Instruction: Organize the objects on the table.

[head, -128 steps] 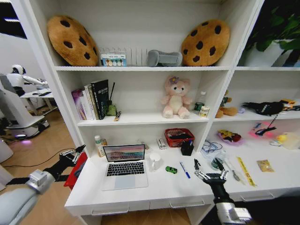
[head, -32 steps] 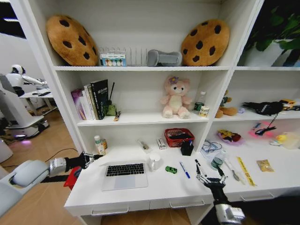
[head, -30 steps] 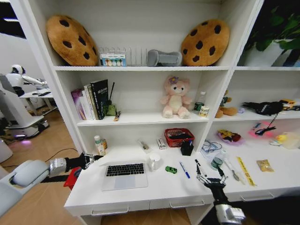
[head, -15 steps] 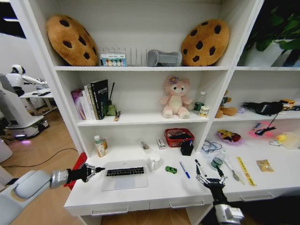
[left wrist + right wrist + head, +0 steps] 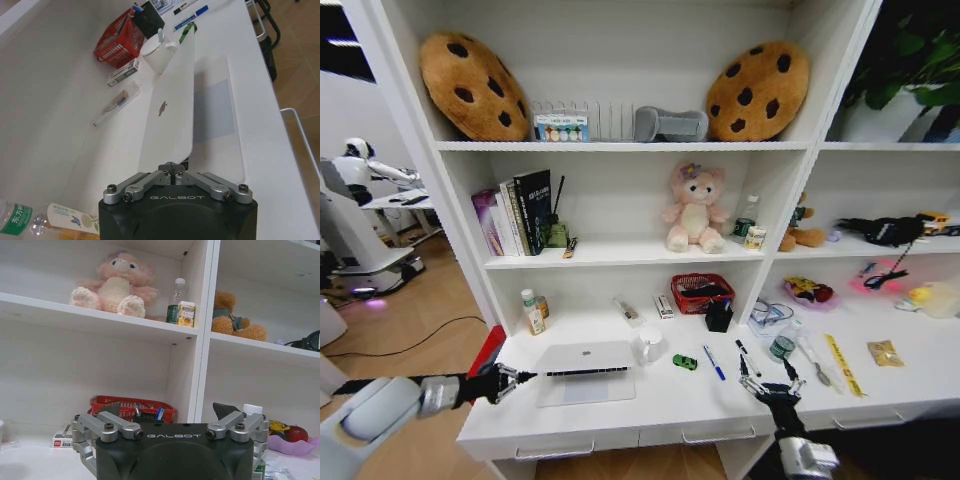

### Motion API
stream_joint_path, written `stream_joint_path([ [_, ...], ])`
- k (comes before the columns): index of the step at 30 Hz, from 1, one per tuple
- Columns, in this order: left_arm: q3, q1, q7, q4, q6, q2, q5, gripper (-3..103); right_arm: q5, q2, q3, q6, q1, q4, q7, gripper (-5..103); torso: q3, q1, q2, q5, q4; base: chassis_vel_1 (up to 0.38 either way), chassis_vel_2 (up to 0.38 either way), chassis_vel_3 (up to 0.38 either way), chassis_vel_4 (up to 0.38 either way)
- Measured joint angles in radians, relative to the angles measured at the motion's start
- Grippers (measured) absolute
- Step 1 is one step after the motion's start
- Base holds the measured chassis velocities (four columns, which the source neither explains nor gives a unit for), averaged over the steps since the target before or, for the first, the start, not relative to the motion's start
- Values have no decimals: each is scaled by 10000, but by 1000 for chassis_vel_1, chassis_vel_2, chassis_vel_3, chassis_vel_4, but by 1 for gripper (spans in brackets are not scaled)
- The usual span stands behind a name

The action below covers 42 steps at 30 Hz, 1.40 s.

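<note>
Left arm extends low from the robot's left toward the table's (image 5: 520, 420) left end, its gripper (image 5: 507, 382) level with the silver laptop (image 5: 586, 369); in the left wrist view the fingers (image 5: 172, 171) are pressed together at the lid's near edge, the lid tilted low over the keyboard, almost shut. The laptop lies on the left part of the white desk, a white mug (image 5: 650, 346) just beside it, with the green toy car (image 5: 685, 362) and blue pen (image 5: 714, 363) farther right. Right arm rises from below the front edge near the desk's middle, its gripper (image 5: 768, 387) spread wide and holding nothing, just beside the black pen (image 5: 744, 352).
</note>
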<state>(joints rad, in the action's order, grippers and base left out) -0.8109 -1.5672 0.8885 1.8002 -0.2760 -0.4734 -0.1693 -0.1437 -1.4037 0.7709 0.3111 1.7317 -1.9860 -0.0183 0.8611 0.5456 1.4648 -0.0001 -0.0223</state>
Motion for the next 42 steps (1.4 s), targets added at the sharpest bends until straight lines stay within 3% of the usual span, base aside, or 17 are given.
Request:
stream_joint_path([
  [4, -506, -99, 1173, -271, -175, -33, 290, 0, 44, -52, -51, 3, -3, 1, -5, 100, 0, -1, 0, 2, 4, 0, 0, 0, 0],
  [6, -526, -101, 1176, -296, -204, -72, 399, 0, 50, -57, -52, 7, 1, 0, -6, 100, 0, 0, 0, 1, 2, 0, 0, 0, 0],
  [11, -208, -52, -191, -283, -141, -430, 266, 0, 50, -28, -28, 20, 34, -13, -22, 100, 0, 0, 0, 0, 1, 0, 0, 0, 0],
  [12, -18, -2, -1592, -214, 72, -702, -267, 0, 29, 0, 1, 20, 36, -38, -52, 100, 0, 0, 0, 1, 0, 0, 0, 0, 0],
  [13, -18, -2, -1592, -214, 72, -702, -267, 0, 29, 0, 1, 20, 36, -38, -52, 100, 0, 0, 0, 1, 0, 0, 0, 0, 0],
  [15, 111, -1, -3418, 11, 595, -1123, -1187, 0, 0, 9, 14, 13, 40, -57, -118, 100, 0, 0, 0, 1, -1, 0, 0, 0, 0],
  [16, 111, -1, -3418, 11, 595, -1123, -1187, 0, 0, 9, 14, 13, 40, -57, -118, 100, 0, 0, 0, 1, -1, 0, 0, 0, 0],
  [18, 146, -66, -6308, 465, 1636, -1795, -2563, 0, -4, 3, -13, -7, 64, -59, -164, 100, 0, 0, 0, 0, -1, 0, 0, 0, 0],
  [19, 146, -66, -6308, 465, 1636, -1795, -2563, 0, -4, 3, -13, -7, 64, -59, -164, 100, 0, 0, 0, 0, -1, 0, 0, 0, 0],
  [20, 26, -186, -7721, 822, 2446, -2158, -3170, -3, 5, -7, -57, -18, 78, -61, -174, 100, 0, 0, 0, 1, -1, 0, 0, 0, 0],
  [22, -264, -415, -9009, 1404, 3383, -2750, -3931, 7, 38, -21, -126, -46, 94, -96, -181, 100, 0, 0, 0, 1, 4, 0, 0, 0, 0],
  [23, -264, -415, -9009, 1404, 3383, -2750, -3931, 7, 38, -21, -126, -46, 94, -96, -181, 100, 0, 0, 0, 1, 4, 0, 0, 0, 0],
  [31, -1028, -1048, -11038, 3232, 4579, -4737, -5249, 39, 113, -13, -207, -93, 238, -205, -186, 100, 0, -1, 0, 2, 0, 0, 0, 0, 0],
  [32, -1028, -1048, -11038, 3232, 4579, -4737, -5249, 39, 113, -13, -207, -93, 238, -205, -186, 100, 0, -1, 0, 2, 0, 0, 0, 0, 0],
  [33, -1146, -1343, -11143, 3780, 4695, -5151, -5344, 49, 124, -11, -208, -93, 292, -240, -185, 100, -1, 0, 0, 3, -2, 0, 0, 0, 0],
  [36, -1289, -1914, -11018, 4388, 4776, -5654, -5069, 55, 130, -14, -218, -91, 388, -319, -182, 100, 0, 0, 0, 2, 1, 0, 0, 0, 0],
  [42, -1685, -3170, -10091, 5422, 4600, -6641, -3755, 82, 216, -120, -288, -57, 737, -672, -173, 100, -1, -1, 1, 3, 2, 0, 0, 0, 0],
])
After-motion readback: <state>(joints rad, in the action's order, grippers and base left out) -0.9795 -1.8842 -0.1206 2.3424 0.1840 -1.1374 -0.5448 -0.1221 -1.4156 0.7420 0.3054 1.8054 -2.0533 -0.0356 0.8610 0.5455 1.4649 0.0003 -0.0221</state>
